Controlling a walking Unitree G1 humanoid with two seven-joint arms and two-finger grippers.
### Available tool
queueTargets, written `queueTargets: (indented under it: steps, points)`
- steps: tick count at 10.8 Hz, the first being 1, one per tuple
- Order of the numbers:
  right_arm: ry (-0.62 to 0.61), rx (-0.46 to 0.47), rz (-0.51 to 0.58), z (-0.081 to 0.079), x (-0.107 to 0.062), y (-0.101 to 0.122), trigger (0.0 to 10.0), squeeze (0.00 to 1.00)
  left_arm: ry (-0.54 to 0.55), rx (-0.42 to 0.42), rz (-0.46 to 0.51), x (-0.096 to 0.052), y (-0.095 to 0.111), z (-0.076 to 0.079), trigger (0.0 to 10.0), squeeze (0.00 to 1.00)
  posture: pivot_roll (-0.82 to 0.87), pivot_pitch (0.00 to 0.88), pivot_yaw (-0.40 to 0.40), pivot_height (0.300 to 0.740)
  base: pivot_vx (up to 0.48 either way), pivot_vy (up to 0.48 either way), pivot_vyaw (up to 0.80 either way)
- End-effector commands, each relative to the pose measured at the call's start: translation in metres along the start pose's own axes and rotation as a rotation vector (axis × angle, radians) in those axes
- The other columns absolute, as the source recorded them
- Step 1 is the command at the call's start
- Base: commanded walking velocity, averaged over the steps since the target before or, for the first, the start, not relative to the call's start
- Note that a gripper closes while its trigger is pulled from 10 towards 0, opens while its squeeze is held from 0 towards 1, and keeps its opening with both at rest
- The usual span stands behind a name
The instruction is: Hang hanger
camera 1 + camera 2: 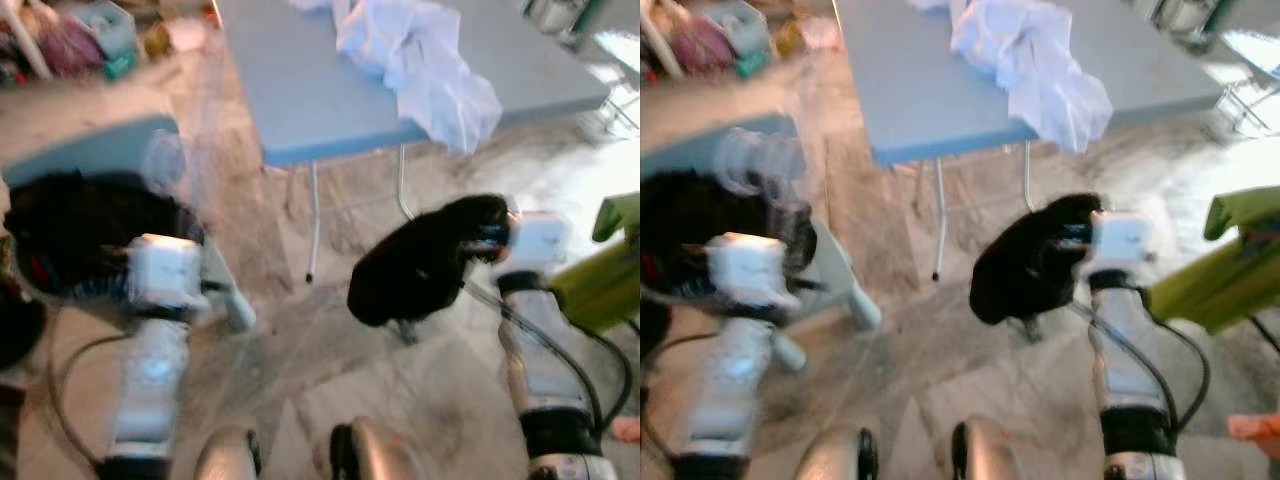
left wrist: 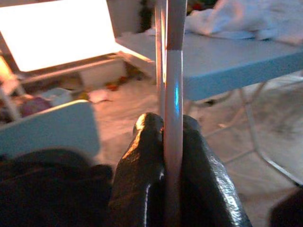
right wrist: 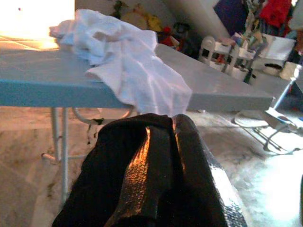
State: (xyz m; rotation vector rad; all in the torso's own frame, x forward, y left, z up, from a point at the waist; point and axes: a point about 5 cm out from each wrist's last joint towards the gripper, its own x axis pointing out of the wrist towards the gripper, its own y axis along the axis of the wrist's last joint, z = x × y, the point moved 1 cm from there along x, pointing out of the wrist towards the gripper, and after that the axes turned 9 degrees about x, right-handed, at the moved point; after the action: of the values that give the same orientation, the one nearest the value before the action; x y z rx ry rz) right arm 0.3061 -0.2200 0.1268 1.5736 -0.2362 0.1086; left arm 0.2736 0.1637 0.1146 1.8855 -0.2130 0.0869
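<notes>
My left gripper (image 2: pixel 165 124) is shut on a pale, thin hanger bar (image 2: pixel 173 85) that runs straight up between its fingers. In the head views the picture is blurred; the hanger (image 1: pixel 200 210) shows as a faint translucent shape above the left wrist. A black garment (image 1: pixel 80 225) lies bunched on a seat beside the left gripper. A second mass of black garment (image 1: pixel 420 262) hangs at the right gripper (image 3: pixel 173 122), which is shut on it; the cloth drapes over its fingers (image 3: pixel 194 161). Both arms are held over the stone floor in front of a blue table (image 1: pixel 320 100).
A crumpled white cloth (image 1: pixel 425 60) lies on the blue table and hangs over its near edge. A pale blue seat (image 1: pixel 90 150) stands at the left. Something green (image 1: pixel 600 280) sits at the right edge. Colourful clutter (image 1: pixel 90 35) lies at the back left.
</notes>
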Motion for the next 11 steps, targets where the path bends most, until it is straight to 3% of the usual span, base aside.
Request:
queueTargets:
  steps: [1,5,11]
  points:
    - [0.018,0.003,0.028,-0.0058,0.0044,0.0065,0.0,0.00,0.032,0.025,0.006,0.0003,0.0003,-0.0106,10.0,0.00,0.04,0.147,-0.050,0.740,0.465,0.000,0.00]
    - [0.035,0.009,0.039,-0.0100,0.0091,0.0088,0.0,0.00,0.057,0.028,-0.001,0.0026,0.0002,-0.0111,10.0,0.00,0.05,0.156,-0.057,0.740,0.408,-0.147,0.00]
    - [0.056,0.008,0.052,-0.0121,0.0120,0.0124,0.0,0.00,0.078,0.043,0.002,0.0046,0.0015,-0.0077,10.0,0.00,0.04,0.163,-0.064,0.740,0.000,-0.449,0.00]
